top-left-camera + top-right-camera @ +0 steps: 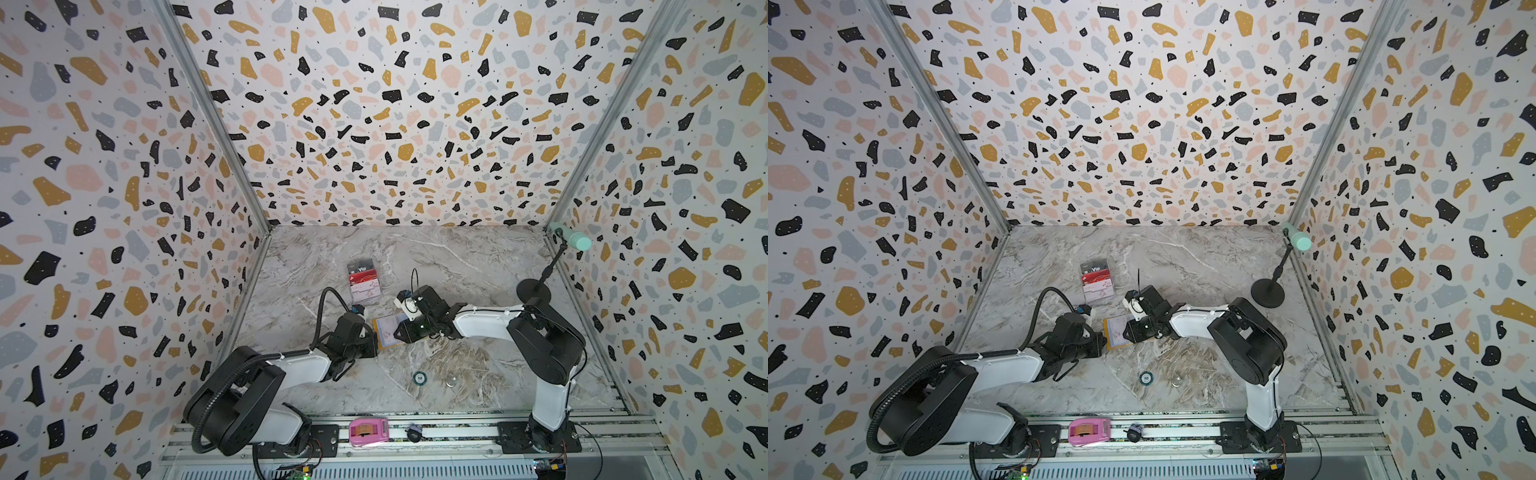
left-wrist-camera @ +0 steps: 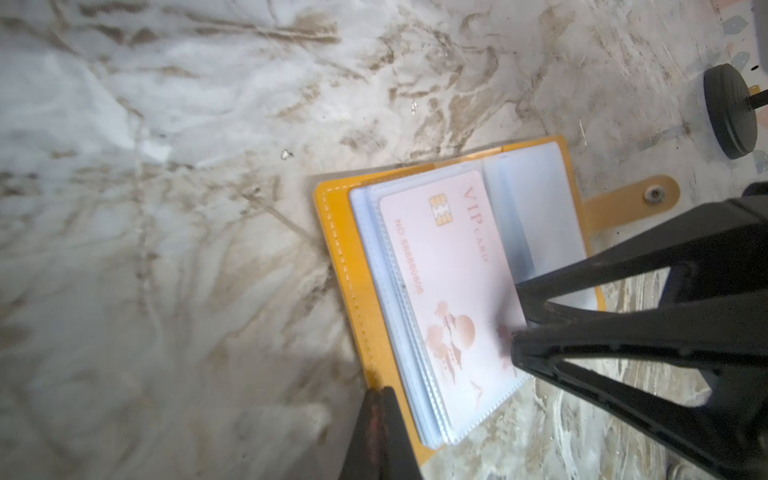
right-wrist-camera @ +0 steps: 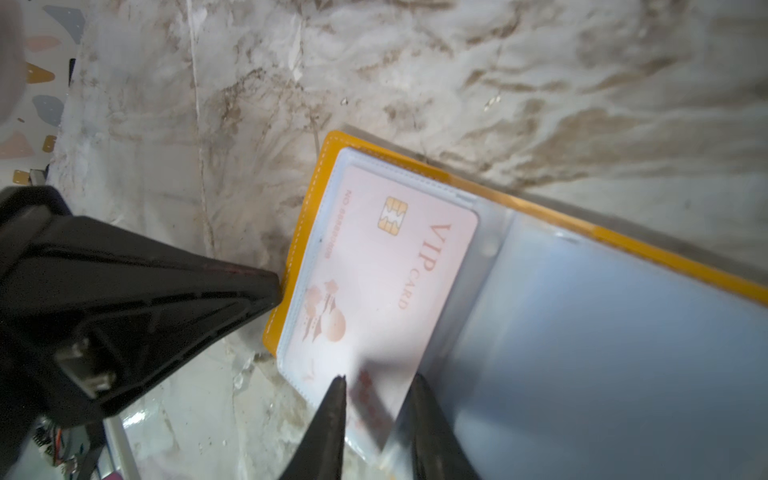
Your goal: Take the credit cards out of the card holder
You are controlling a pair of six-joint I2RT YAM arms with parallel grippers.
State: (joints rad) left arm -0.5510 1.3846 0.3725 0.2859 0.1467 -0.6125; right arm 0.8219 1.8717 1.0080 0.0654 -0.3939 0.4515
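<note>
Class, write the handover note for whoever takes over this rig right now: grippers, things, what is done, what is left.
Left gripper: shut, tip on the yellow cover of the open wallet, which lies on the table.
Right gripper: open, fingers either side of a corner of the pink card in the front sleeve.
Done: black card and red card sit in the clear stand behind.
Left: pinch the pink card and slide it out.

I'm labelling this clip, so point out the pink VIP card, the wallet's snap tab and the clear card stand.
pink VIP card [image 3: 374, 266]: right wrist view, middle of its face.
snap tab [image 2: 623, 205]: left wrist view, yellow strap beside the stud.
clear card stand [image 1: 365, 294]: in a top view, its bare front part.
</note>
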